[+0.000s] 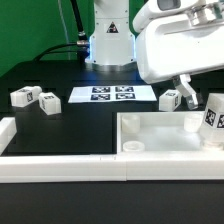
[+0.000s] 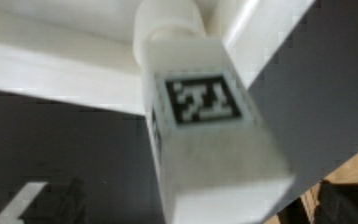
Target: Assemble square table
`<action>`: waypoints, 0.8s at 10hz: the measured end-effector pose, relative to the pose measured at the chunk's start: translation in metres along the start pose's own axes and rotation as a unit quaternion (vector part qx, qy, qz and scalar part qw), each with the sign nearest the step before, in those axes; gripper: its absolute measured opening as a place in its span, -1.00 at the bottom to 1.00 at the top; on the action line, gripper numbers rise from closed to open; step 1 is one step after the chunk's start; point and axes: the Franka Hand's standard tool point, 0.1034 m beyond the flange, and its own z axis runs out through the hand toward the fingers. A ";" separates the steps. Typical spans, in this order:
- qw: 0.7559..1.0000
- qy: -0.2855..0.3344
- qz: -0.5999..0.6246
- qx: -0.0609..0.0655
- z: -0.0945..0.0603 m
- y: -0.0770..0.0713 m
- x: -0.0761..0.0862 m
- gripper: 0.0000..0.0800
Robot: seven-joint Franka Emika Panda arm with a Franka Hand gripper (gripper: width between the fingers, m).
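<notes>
Exterior view, entry one: square table panel point(image 1: 165, 130), white, lying flat along the bench's front edge toward the exterior view's right, just behind the border wall point(image 1: 90, 165). Entry two: tagged leg point(image 1: 212, 116), upright at the panel's corner on that side; the wrist view shows this leg point(image 2: 202, 110) close up, tag toward the camera. Gripper point(image 1: 196, 102): fingers spread wide, grasping nothing, just beside the leg; whether a pad grazes it the blurred close-up does not settle. Step judged: seating the first leg in its corner socket. The next move probably calls for a square grip on the leg and a turn without tilting it. Spares on the black bench point(image 1: 60, 125): outer spare leg point(image 1: 22, 97), inner spare leg point(image 1: 48, 101), third spare leg point(image 1: 170, 99), flanking the marker board point(image 1: 112, 95). Robot base point(image 1: 108, 40) stands behind, against a green backdrop.
</notes>
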 end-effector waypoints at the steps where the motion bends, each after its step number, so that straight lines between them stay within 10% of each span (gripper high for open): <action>1: 1.000 -0.001 0.001 0.000 -0.002 0.003 0.006 0.62; 6: 0.984 -0.164 0.031 0.058 -0.006 -0.025 -0.009 0.62; 8: 0.969 -0.235 0.040 0.059 -0.003 -0.017 -0.003 0.62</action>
